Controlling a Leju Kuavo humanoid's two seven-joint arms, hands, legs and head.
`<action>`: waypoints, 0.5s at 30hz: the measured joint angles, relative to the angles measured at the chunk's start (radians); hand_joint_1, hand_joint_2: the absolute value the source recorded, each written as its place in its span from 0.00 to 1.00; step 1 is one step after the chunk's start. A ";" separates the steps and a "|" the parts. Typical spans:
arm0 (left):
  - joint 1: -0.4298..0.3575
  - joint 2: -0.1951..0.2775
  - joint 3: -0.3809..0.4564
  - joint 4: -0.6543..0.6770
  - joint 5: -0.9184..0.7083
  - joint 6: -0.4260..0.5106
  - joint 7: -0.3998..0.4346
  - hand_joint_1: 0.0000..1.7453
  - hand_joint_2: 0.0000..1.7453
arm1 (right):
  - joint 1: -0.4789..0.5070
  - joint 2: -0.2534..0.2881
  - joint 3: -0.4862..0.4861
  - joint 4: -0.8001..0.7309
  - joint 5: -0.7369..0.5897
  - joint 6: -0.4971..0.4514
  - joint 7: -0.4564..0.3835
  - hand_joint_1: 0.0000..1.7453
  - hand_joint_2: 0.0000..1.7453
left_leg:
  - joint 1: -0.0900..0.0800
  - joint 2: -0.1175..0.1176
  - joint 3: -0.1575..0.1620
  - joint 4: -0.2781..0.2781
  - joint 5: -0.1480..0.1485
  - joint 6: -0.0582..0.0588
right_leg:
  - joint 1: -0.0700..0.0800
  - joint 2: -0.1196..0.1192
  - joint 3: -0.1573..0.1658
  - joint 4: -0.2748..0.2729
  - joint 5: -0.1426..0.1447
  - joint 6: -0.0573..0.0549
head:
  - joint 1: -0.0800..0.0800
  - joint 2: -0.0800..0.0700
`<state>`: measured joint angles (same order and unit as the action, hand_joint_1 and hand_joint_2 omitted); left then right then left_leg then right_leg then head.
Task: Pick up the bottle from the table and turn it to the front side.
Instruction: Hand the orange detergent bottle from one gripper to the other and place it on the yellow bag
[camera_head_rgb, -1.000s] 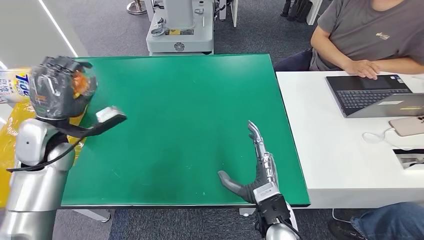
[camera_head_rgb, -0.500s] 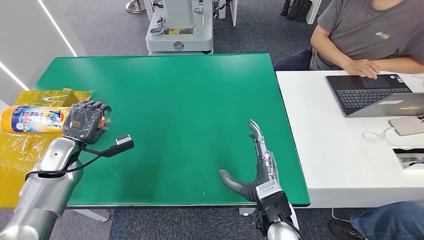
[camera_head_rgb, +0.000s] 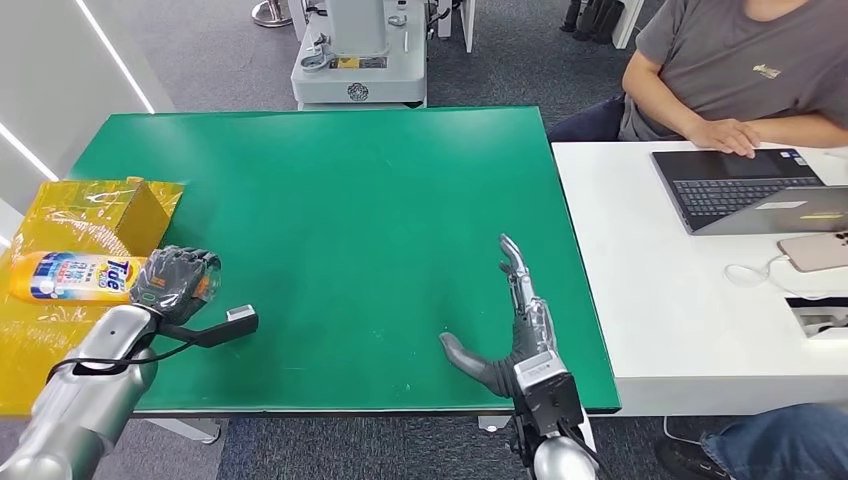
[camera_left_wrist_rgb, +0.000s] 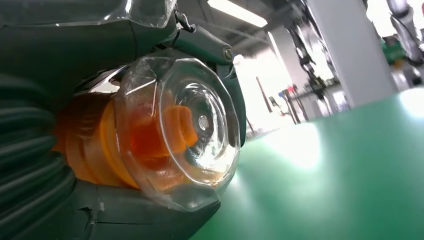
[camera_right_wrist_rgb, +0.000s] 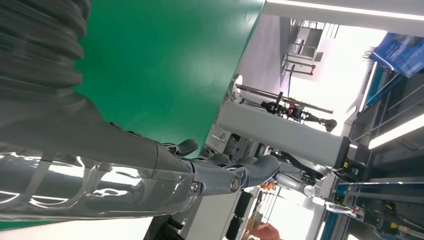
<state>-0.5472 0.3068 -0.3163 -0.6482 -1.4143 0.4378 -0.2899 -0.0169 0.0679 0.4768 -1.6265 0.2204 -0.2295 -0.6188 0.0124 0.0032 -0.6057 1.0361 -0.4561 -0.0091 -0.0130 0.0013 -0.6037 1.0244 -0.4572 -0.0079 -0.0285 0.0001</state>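
Head view: left hand (camera_head_rgb: 175, 283) is gripping the bottle (camera_head_rgb: 70, 277) at its cap end; the bottle is lying sideways off the green desk (camera_head_rgb: 350, 200) edge, above yellow packaging (camera_head_rgb: 90, 205). Right hand (camera_head_rgb: 515, 330) is held above the desk, fingers spread, holding nothing.

Left wrist view: fingers (camera_left_wrist_rgb: 205, 45) are wrapping the clear cap (camera_left_wrist_rgb: 185, 130).

Right wrist view: fingers (camera_right_wrist_rgb: 260, 167) are extended.

Risk: the grip is sitting far from the body's weight, so the bottle may be slipping or sagging during rotation.
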 joint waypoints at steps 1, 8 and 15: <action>0.000 0.001 -0.001 0.015 0.000 -0.014 -0.018 1.00 1.00 | -0.001 0.000 0.001 0.001 -0.001 -0.001 0.000 0.00 1.00 | 0.000 0.000 0.000 0.000 0.000 0.000 | 0.000 0.000 0.000 0.000 0.000 0.000 | 0.000 0.000; 0.000 0.000 -0.017 0.098 -0.028 0.032 -0.031 1.00 1.00 | -0.012 0.000 0.013 0.011 -0.012 -0.007 0.000 0.00 1.00 | 0.000 0.000 0.000 0.000 0.000 0.000 | 0.000 0.000 0.000 0.000 0.000 0.000 | 0.000 0.000; -0.001 -0.007 -0.030 0.138 -0.060 0.090 0.001 1.00 1.00 | -0.024 0.000 0.023 0.018 -0.016 -0.013 0.000 0.00 1.00 | 0.000 0.000 0.000 0.000 0.000 0.000 | 0.000 0.000 0.000 0.000 0.000 0.000 | 0.000 0.000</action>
<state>-0.5485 0.2995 -0.3464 -0.5105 -1.4747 0.5280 -0.2892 -0.0411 0.0679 0.5001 -1.6089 0.2045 -0.2427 -0.6191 0.0124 0.0031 -0.6057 1.0361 -0.4561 -0.0091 -0.0130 0.0013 -0.6038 1.0243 -0.4572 -0.0079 -0.0286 0.0000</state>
